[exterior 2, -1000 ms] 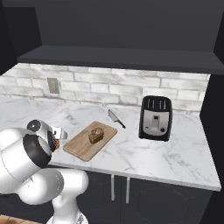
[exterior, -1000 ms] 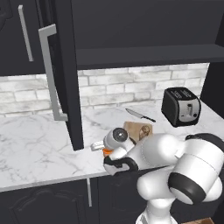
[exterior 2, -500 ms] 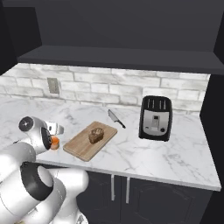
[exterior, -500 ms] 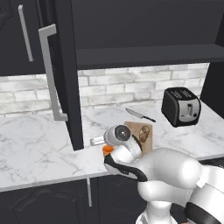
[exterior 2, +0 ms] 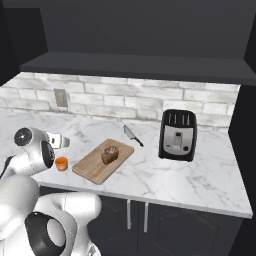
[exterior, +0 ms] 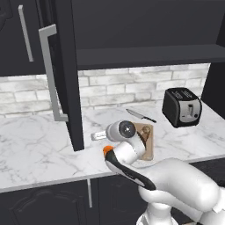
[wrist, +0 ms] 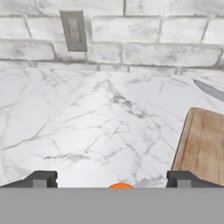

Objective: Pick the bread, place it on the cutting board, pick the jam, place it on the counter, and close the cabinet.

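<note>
Backing the end effector (wrist: pixel 112 180) off the jam (exterior 2: pixel 61 163), which sits on the counter (exterior 2: pixel 165 177) just left of the cutting board (exterior 2: pixel 89 166); fingers spread wide, nothing held. Bread (exterior 2: pixel 110 155) is on the board. Lift straight up, clear the jar, then swing left for the cabinet (exterior: pixel 66 74) door. The arm hides most of the jam in the left base view.

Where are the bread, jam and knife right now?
bread (exterior 2: pixel 110 155): right base view, top of the loaf piece on the board.
jam (exterior 2: pixel 61 163): right base view, side of the orange jar on the counter.
knife (exterior 2: pixel 131 133): right base view, on the blade, behind the board.
</note>
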You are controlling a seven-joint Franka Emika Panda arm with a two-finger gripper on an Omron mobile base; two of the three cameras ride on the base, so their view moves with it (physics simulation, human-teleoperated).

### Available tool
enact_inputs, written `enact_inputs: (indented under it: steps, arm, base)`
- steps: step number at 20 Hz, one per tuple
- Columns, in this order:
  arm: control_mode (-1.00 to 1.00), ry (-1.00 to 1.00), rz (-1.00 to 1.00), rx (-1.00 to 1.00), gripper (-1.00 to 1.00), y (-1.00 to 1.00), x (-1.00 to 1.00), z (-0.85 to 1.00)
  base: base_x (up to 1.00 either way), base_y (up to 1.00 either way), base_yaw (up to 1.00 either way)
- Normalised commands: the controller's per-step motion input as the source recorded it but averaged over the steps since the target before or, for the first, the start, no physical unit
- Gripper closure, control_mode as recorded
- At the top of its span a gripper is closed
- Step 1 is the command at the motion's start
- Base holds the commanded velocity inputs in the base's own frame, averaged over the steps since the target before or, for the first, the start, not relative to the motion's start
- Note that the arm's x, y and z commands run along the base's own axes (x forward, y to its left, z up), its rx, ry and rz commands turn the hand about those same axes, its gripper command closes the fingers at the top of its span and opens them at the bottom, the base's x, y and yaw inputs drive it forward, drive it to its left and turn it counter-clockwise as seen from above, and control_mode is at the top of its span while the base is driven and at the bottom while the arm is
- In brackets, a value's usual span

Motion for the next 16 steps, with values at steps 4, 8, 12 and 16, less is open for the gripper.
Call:
enact_inputs:
  steps: [4,8,12,16]
  arm:
    - [-1.0,-0.06,0.0,0.0,-1.0,0.0,-0.29,0.26]
    - [-1.0,-0.09,0.0,0.0,-1.0,0.0,-0.33,0.24]
    - [-1.0,-0.13,0.0,0.0,-1.0,0.0,-0.38,0.35]
    - [-1.0,-0.14,0.0,0.0,-1.0,0.0,-0.42,0.38]
  base:
    - [0.0,0.0,0.0]
    - [0.0,0.0,0.0]
    - [0.0,0.0,0.0]
    - [0.0,0.0,0.0]
